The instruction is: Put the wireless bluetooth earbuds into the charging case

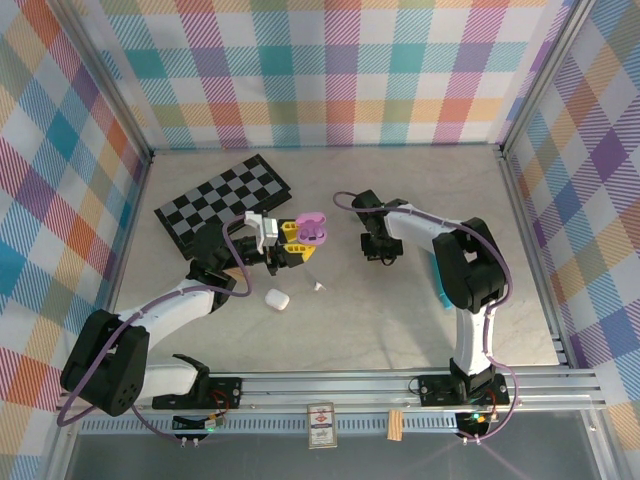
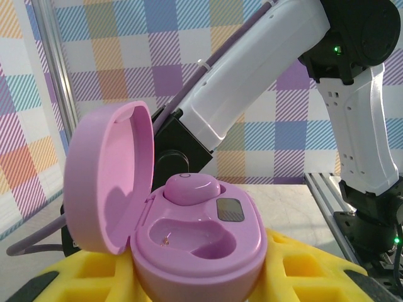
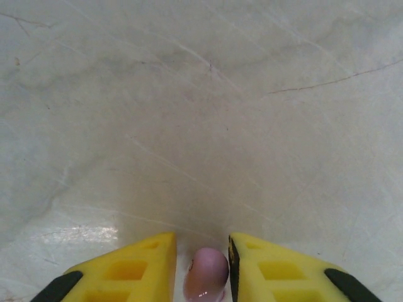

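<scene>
Right wrist view: right gripper [image 3: 201, 267] points down at the tabletop [image 3: 201, 94], its yellow fingers narrowed to either side of a purple earbud [image 3: 206, 275]. The right finger looks to touch the bud, but a thin gap shows on the left side. Whether the bud is truly clamped cannot be told.

Handling, judged: the bud is tiny, light, hard glossy plastic with a rounded shape, so it is likely to squirt out of a pinch or roll. Best taken gently across its widest part, leaving the lower end free to drop into a pocket.

Left wrist view: left gripper [image 1: 291, 243] is closed on the base of the purple charging case [image 2: 201, 251]. The lid [image 2: 107, 176] is hinged up at the left. The far pocket holds one seated earbud [image 2: 192, 187]. The near pocket [image 2: 189, 236] is empty, with a small metal contact visible inside.

Top view: the case sits left of the right gripper, near but apart. A white case [image 1: 277, 299] and a small white bud [image 1: 319, 287] lie on the table nearer the arm bases.
</scene>
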